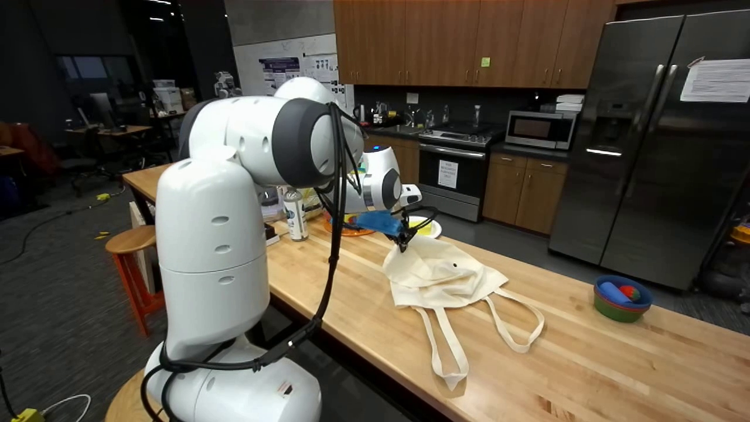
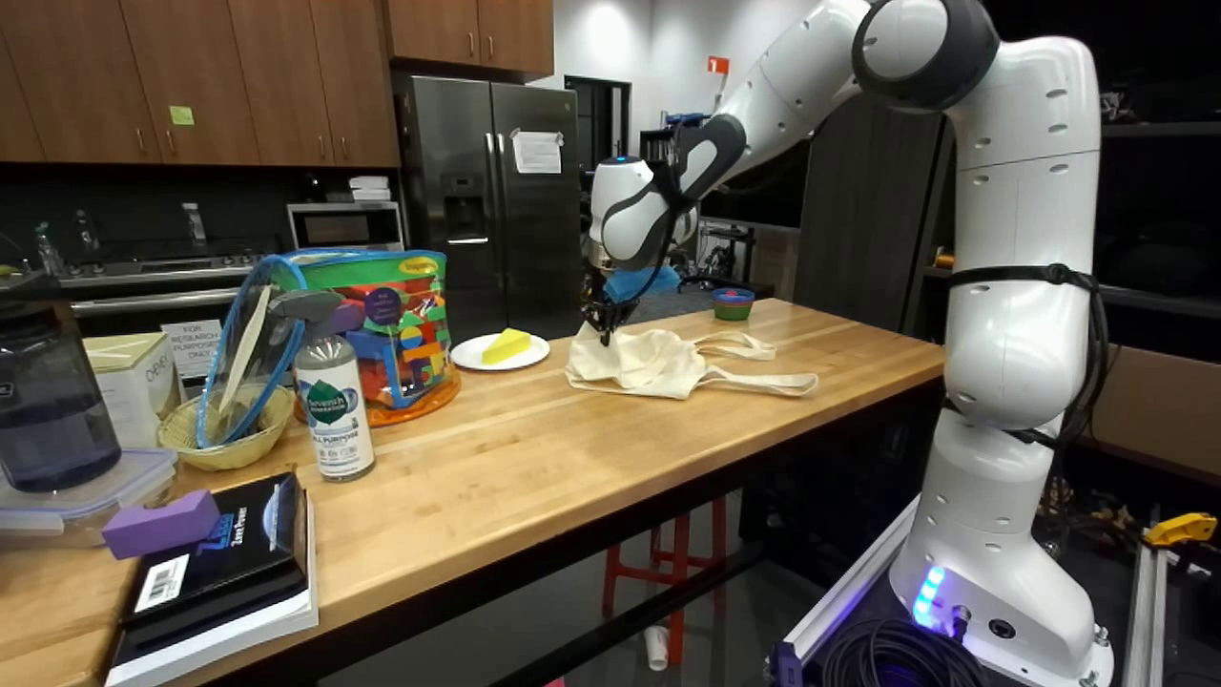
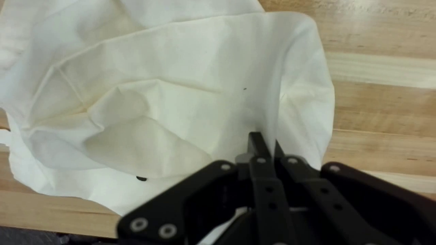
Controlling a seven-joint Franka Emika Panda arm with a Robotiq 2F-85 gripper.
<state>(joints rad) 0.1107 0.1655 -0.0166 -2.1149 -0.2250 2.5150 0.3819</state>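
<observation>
One black two-fingered pincer (image 3: 266, 143) pinches a raised fold of the cream cloth tote bag (image 1: 436, 275); slow, even pulling should best prevent the fold slipping.

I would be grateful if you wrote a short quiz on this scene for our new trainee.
1. Multiple choice: in the wrist view, what is the gripper closed on?
A) a purple block
B) a fold of the cream cloth bag
C) a labelled bottle

2. True or false: in an exterior view, the yellow wedge lies on the white plate.

3. Put in order: which colours do the stacked bowls show, from top to bottom?

Key: 1. B. 2. True. 3. Blue, red, green.
</observation>
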